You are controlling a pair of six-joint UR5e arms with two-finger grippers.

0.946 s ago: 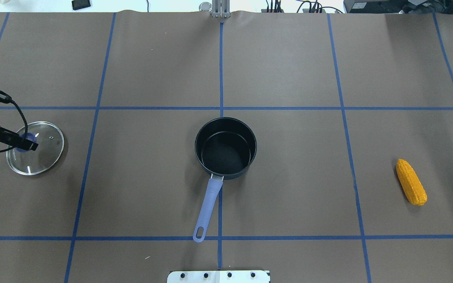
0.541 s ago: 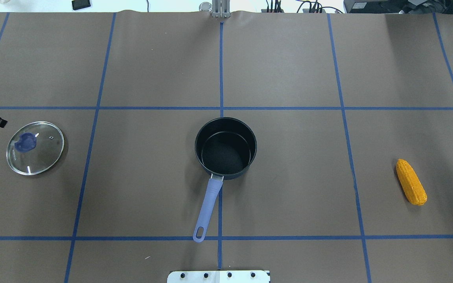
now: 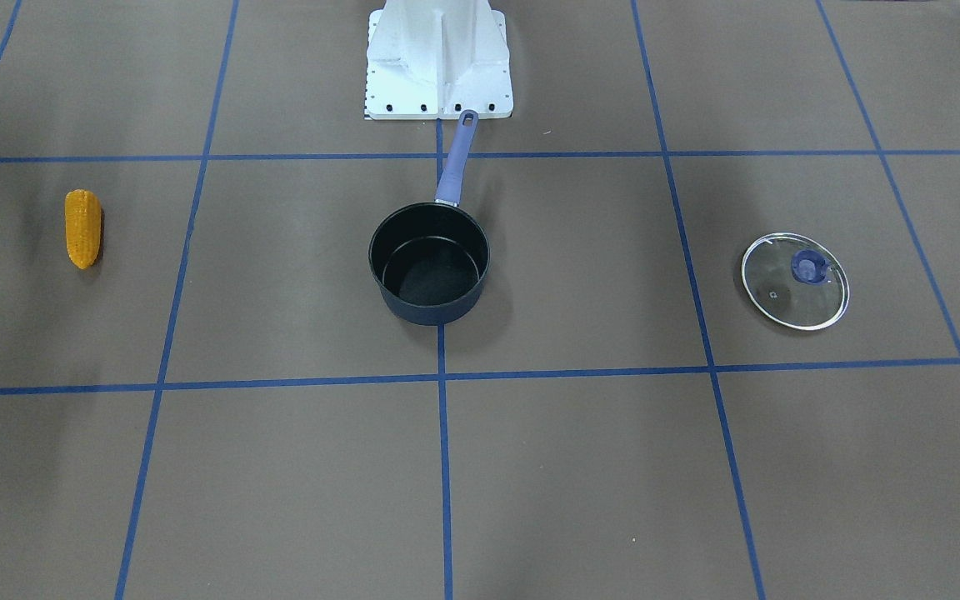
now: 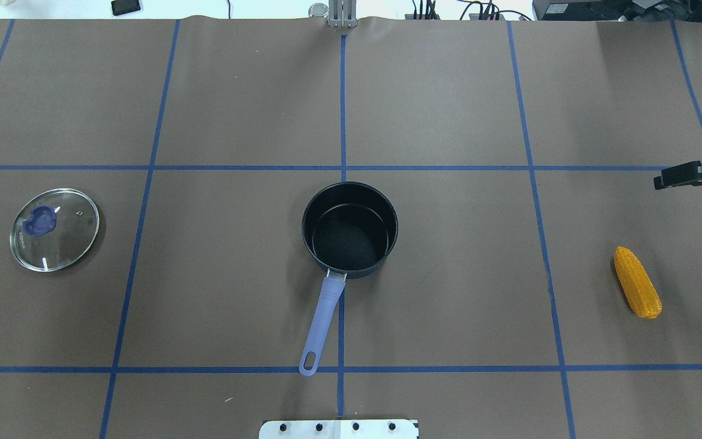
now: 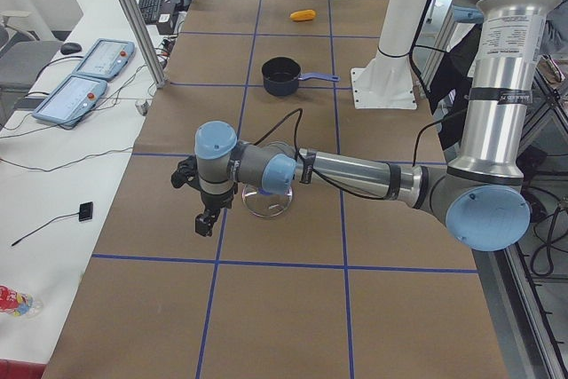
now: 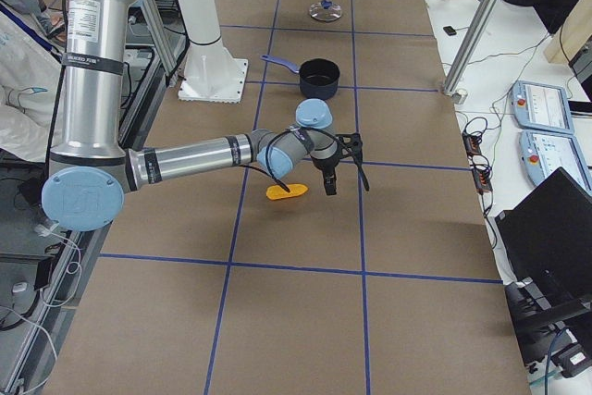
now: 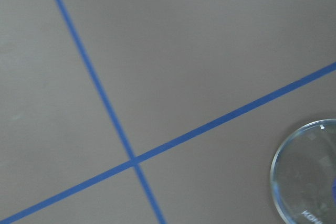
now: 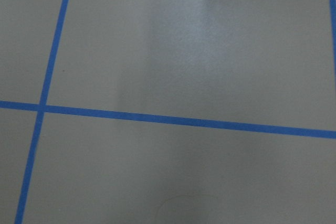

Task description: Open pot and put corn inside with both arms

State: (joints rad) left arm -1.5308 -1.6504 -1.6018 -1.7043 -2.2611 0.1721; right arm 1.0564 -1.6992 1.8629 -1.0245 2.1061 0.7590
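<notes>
The pot stands open and empty mid-table, its lavender handle pointing toward the robot base; it also shows in the front view. The corn lies flat on the table at the right, and in the front view at the left. My right gripper hovers beyond the corn, apart from it, at the view's edge; I cannot tell its jaws. My left gripper shows only in the exterior left view, beside the glass lid, open or shut unclear.
The glass lid with blue knob lies flat at the far left, partly seen in the left wrist view. The white base plate sits at the near edge. Blue tape lines grid the brown table cover.
My left gripper has come off the lid's knob and moved out of the overhead view to the left. My right gripper has entered at the right edge. Lid, pot and corn have not moved.
</notes>
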